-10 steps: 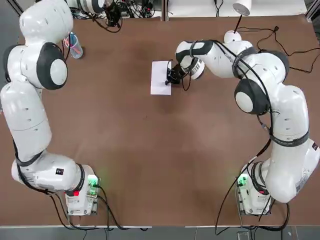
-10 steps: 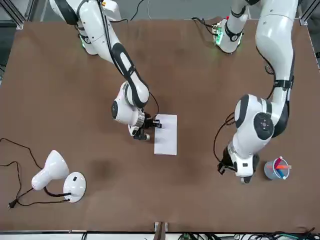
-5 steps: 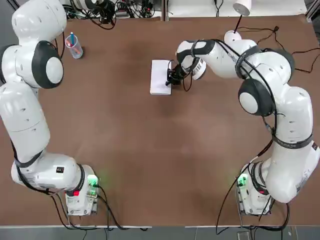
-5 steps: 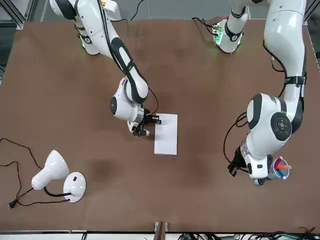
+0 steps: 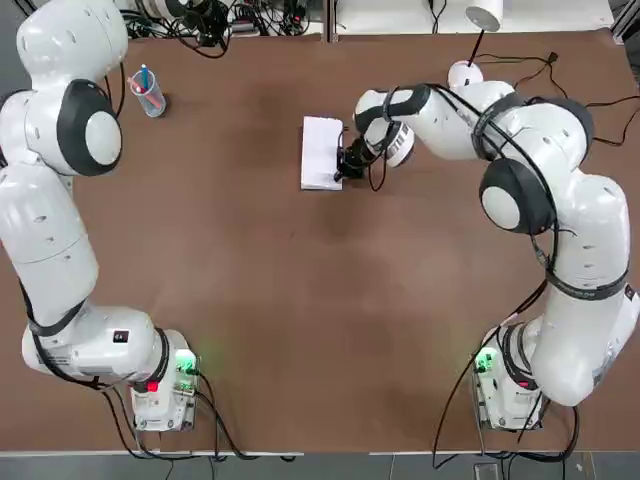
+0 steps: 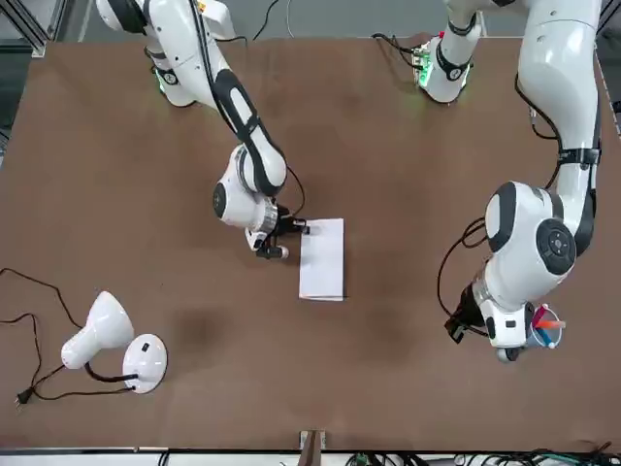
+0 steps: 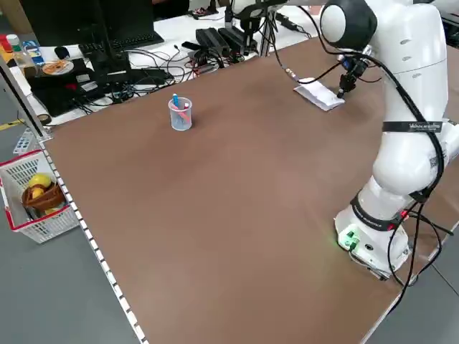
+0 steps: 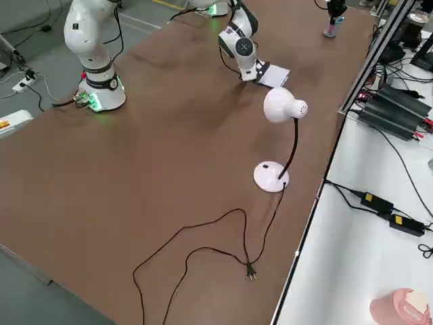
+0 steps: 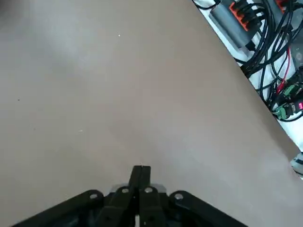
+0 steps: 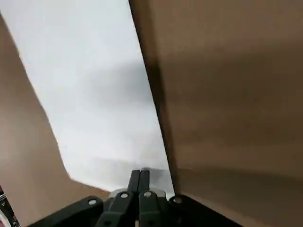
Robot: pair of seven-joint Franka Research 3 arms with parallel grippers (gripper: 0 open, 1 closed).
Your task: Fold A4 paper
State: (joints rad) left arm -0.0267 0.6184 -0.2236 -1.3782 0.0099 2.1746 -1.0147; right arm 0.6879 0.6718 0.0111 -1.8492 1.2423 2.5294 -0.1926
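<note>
On your brown table (image 5: 300, 300) lies one sheet: the A4 paper (image 5: 321, 152), folded into a narrow white rectangle, flat on the far half of the table near its middle. Your right gripper (image 5: 346, 167) sits low at the sheet's edge on the robot's right, near the corner closest to the bases; its wrist camera shows the two fingers (image 10: 140, 182) pressed together, nothing between them, their tips at the paper's rim. Whether they touch the sheet you cannot tell.

Your left gripper (image 6: 502, 351) hangs at the far left of the table, just beside one clear cup (image 5: 148, 94) holding red and blue pens. Its fingers (image 9: 140, 177) are likewise closed on nothing, over bare tabletop.

Count two arms, each with a base showing a green light, one sheet, one cup, and one white desk lamp (image 6: 109, 337) with a round base (image 8: 270, 176). The lamp stands at the far right corner of the table, well apart from the paper, its black cord (image 8: 196, 250) trailing in loops across the surface.

Beyond the far edge, a white bench carries black cables, power bricks (image 8: 384, 108) and a monitor (image 7: 86, 25). At the robot's left, off the table, a white wire basket (image 7: 32, 201) holds fruit above a grey floor.
</note>
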